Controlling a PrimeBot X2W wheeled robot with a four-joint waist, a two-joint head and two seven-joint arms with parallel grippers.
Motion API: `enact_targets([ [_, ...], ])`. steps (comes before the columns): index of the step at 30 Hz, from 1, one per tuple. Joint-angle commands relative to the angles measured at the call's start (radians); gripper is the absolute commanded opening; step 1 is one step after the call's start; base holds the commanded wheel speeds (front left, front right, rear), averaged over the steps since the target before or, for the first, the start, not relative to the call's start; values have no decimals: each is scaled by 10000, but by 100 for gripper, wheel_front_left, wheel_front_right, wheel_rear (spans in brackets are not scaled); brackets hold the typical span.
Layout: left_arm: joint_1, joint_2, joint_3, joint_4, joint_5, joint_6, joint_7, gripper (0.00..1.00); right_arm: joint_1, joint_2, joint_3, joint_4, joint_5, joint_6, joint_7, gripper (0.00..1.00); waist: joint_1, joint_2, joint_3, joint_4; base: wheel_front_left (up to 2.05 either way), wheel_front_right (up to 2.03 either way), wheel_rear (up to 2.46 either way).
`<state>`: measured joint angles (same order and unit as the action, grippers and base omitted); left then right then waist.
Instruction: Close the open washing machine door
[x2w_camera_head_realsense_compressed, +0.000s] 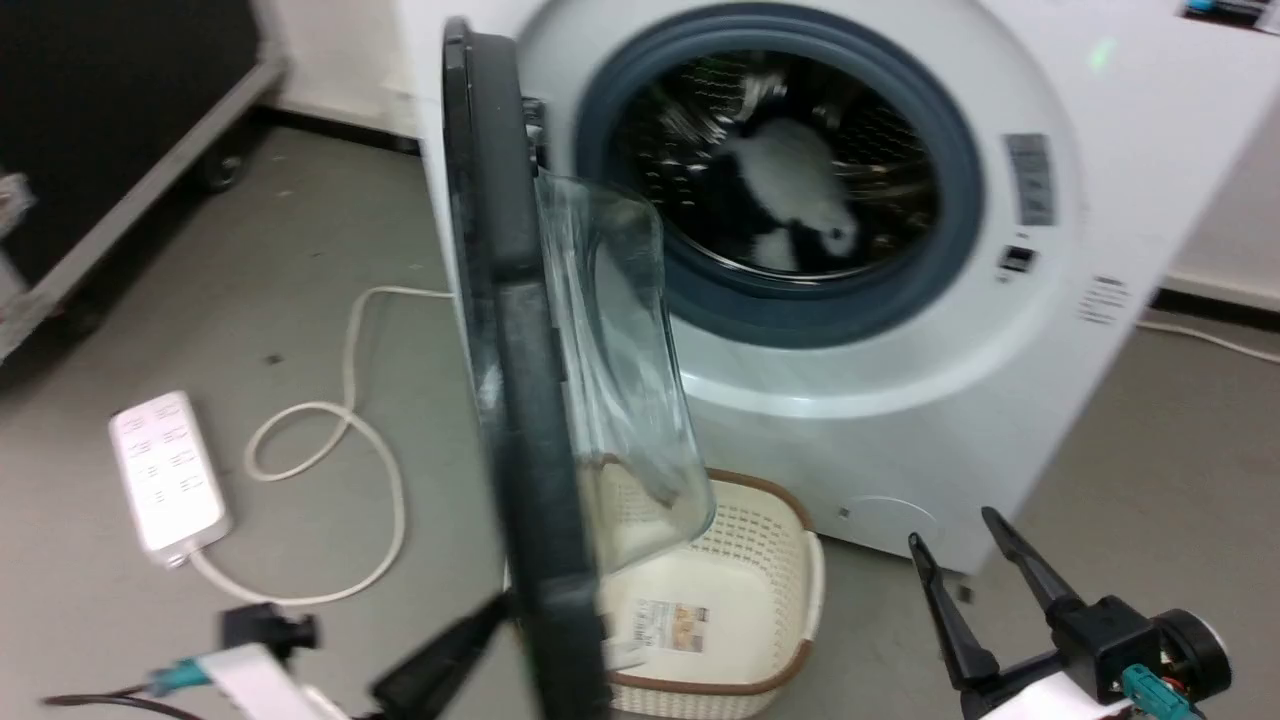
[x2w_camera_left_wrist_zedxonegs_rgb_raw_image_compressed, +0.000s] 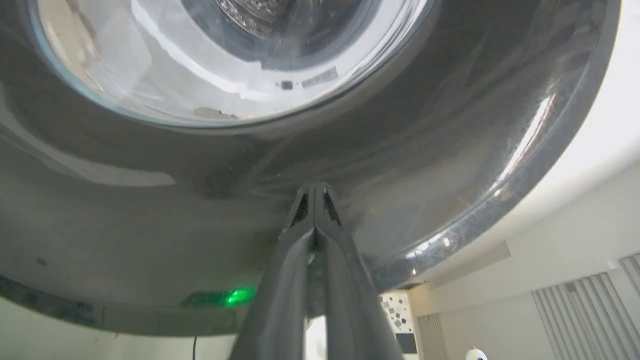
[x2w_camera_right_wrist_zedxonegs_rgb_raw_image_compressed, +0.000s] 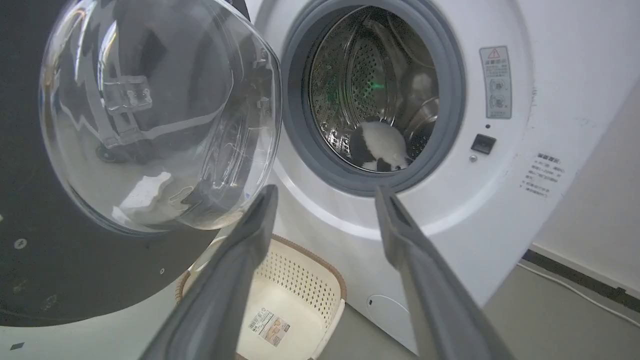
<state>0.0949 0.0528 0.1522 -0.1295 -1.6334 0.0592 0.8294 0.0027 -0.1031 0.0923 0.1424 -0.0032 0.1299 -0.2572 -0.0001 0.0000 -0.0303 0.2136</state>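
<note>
The white washing machine (x2w_camera_head_realsense_compressed: 1000, 330) stands with its steel drum (x2w_camera_head_realsense_compressed: 780, 170) exposed. A black and white item (x2w_camera_right_wrist_zedxonegs_rgb_raw_image_compressed: 380, 147) lies inside the drum. The washing machine door (x2w_camera_head_realsense_compressed: 510, 350) hangs open, edge-on in the head view, its glass bowl (x2w_camera_head_realsense_compressed: 620, 350) facing the machine. My left gripper (x2w_camera_head_realsense_compressed: 495, 608) is shut, and its tips (x2w_camera_left_wrist_zedxonegs_rgb_raw_image_compressed: 315, 189) touch the door's dark outer face (x2w_camera_left_wrist_zedxonegs_rgb_raw_image_compressed: 150, 225) low on the rim. My right gripper (x2w_camera_head_realsense_compressed: 958, 540) is open and holds nothing. It hovers in front of the machine's lower front (x2w_camera_right_wrist_zedxonegs_rgb_raw_image_compressed: 450, 215), right of the door (x2w_camera_right_wrist_zedxonegs_rgb_raw_image_compressed: 75, 260).
A cream perforated basket (x2w_camera_head_realsense_compressed: 750, 590) sits on the floor under the door, against the machine. A white power strip (x2w_camera_head_realsense_compressed: 165, 470) and its looping cable (x2w_camera_head_realsense_compressed: 345, 420) lie on the grey floor to the left. A black case (x2w_camera_head_realsense_compressed: 100, 150) stands far left.
</note>
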Motion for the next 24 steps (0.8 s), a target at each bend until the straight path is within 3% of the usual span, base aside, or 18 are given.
enact_targets([
  [1,225,-23,-500,-220,-228,-60,-309,0,32,-39,-88,-52,-97,8,-45,100,1,0,124,-681,0,0,0],
  [6,331,-24,-2027,-416,-698,-228,-1357,0,-113,-106,-212,-123,-184,8,-43,100,1,0,608,-1733,0,0,0],
  [11,-398,-25,-3129,169,-1180,-695,-2613,0,-346,-221,-266,-176,-149,8,-42,100,1,0,1267,-2792,0,0,0],
  [18,-2440,-25,-4024,1546,-2090,-1281,-4995,0,-692,-201,-250,-195,-21,8,-43,100,1,0,2146,-4136,0,0,0],
  [24,-4470,-25,-4389,2986,-3426,-1649,-6652,0,-881,-85,-157,-203,62,8,-44,100,1,0,2585,-4778,0,0,0],
])
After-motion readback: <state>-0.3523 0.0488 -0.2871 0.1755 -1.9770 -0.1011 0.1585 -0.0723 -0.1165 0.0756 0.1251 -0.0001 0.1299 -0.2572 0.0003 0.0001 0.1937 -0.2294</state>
